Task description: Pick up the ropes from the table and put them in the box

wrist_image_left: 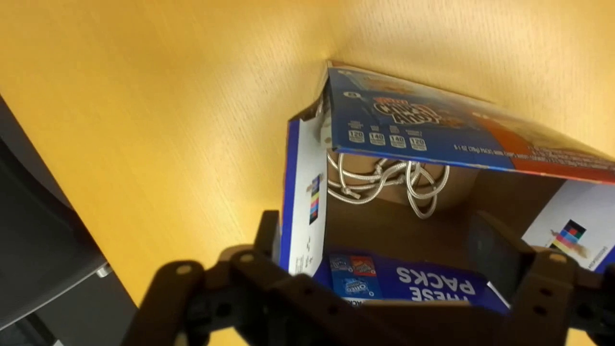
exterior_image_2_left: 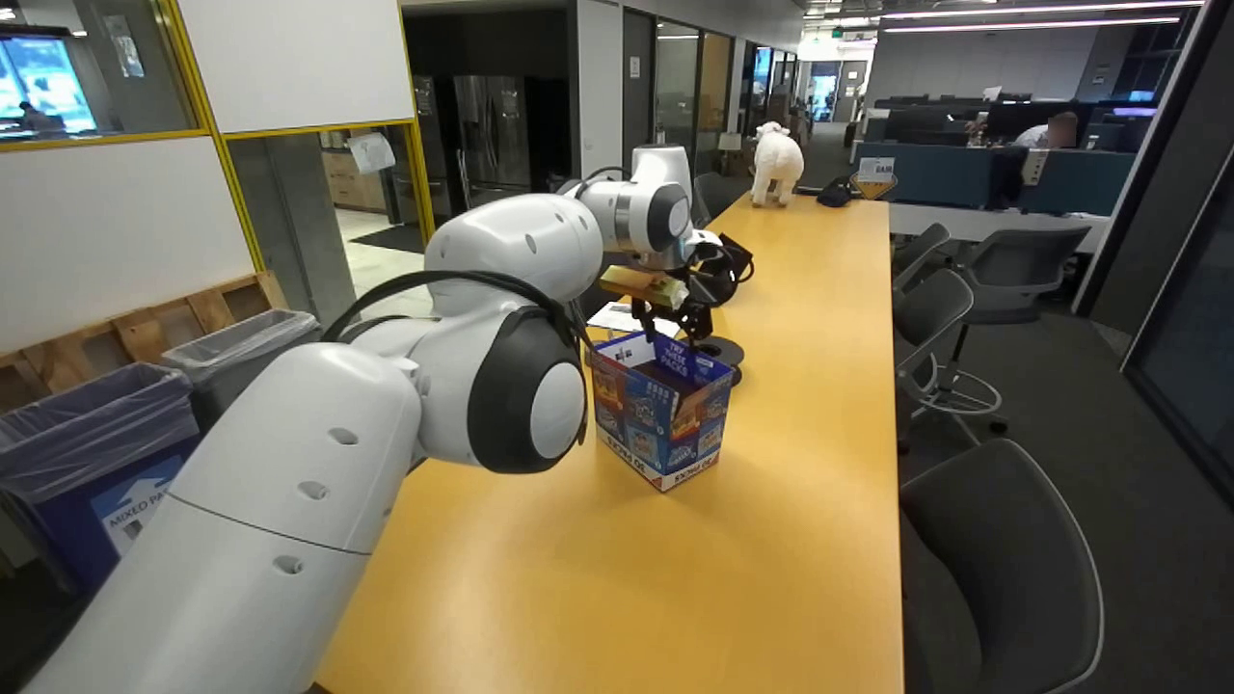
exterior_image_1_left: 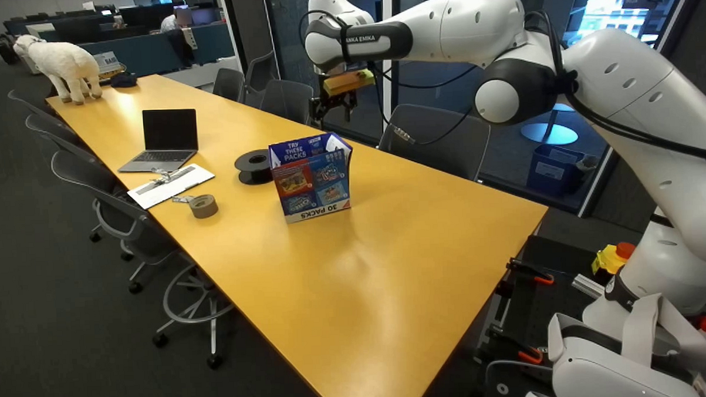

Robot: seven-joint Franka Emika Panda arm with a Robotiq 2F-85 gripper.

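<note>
Cords of thin white braid [wrist_image_left: 410, 180] lie in knotted loops, partly hidden, inside the open-topped blue cardboard box [exterior_image_1_left: 311, 182]; the box stands on the long yellow-orange wooden desk [exterior_image_1_left: 379, 280]. The paired dark fingers [wrist_image_left: 502, 254] are spread wide above the box opening, with no cord between them. Expect the cords to be light, limp and hard to damage, with an apparently smooth surface that may slip. If a grip is required, take hold at a knot or where strands cross, since a single strand is likely to trail. Treat the box as light and easily bent.
</note>
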